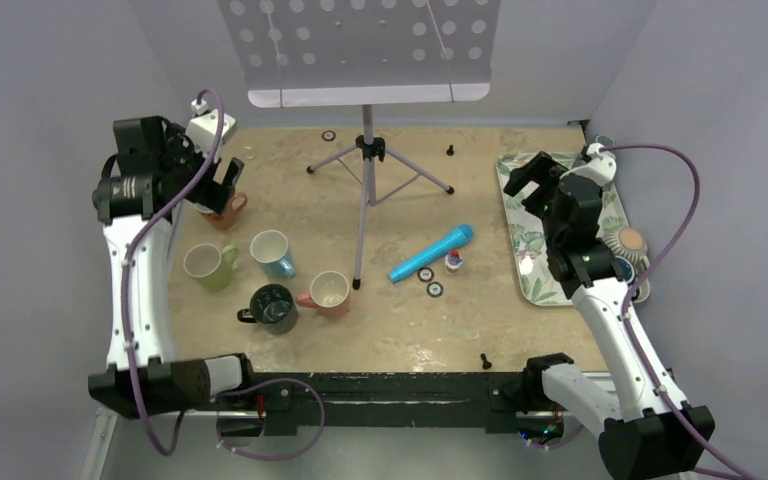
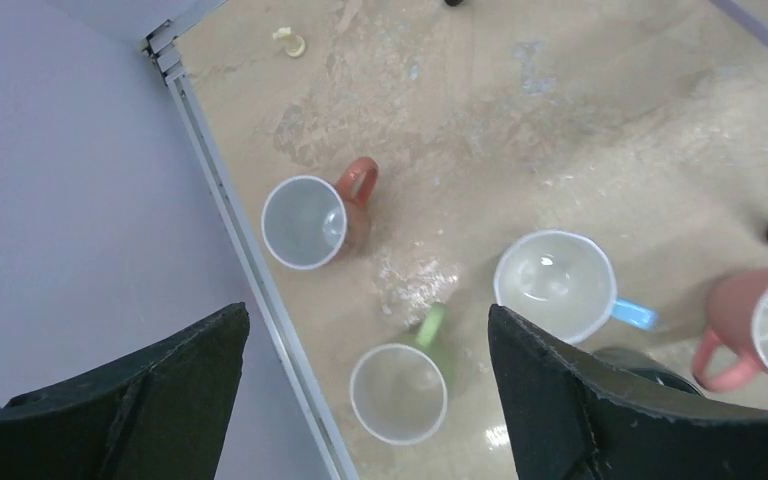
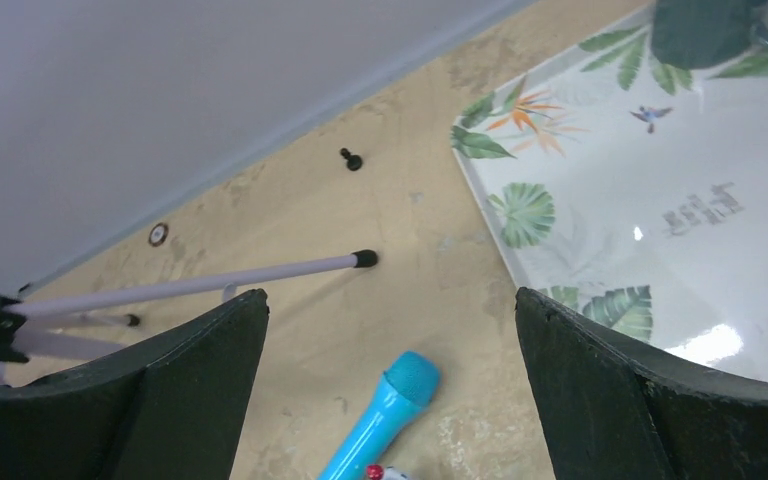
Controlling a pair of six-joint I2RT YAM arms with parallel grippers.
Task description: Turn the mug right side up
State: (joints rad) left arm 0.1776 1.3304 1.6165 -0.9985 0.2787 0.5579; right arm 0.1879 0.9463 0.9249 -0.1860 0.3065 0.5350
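The left gripper (image 1: pixel 222 186) is hovering over the far left corner of the table (image 1: pixel 410 330), its fingers spread wide with nothing between them. The brown mug (image 1: pixel 228 211) is sitting just under it, close to the table's left edge, mouth facing up. Four more mugs are crowding the space nearer the arm bases, all mouth-up and apart from the brown one: a green mug (image 1: pixel 208 266), a blue-handled mug (image 1: pixel 273 252), a dark mug (image 1: pixel 272 306) and a pink mug (image 1: pixel 329 292). A music stand (image 1: pixel 367 160) is standing mid-table, one leg ending just beside the pink mug, and a blue microphone (image 1: pixel 432 253) is lying to its right. The right gripper (image 1: pixel 523 178) is hanging over the leaf-print tray (image 1: pixel 532 285), fingers apart and empty.
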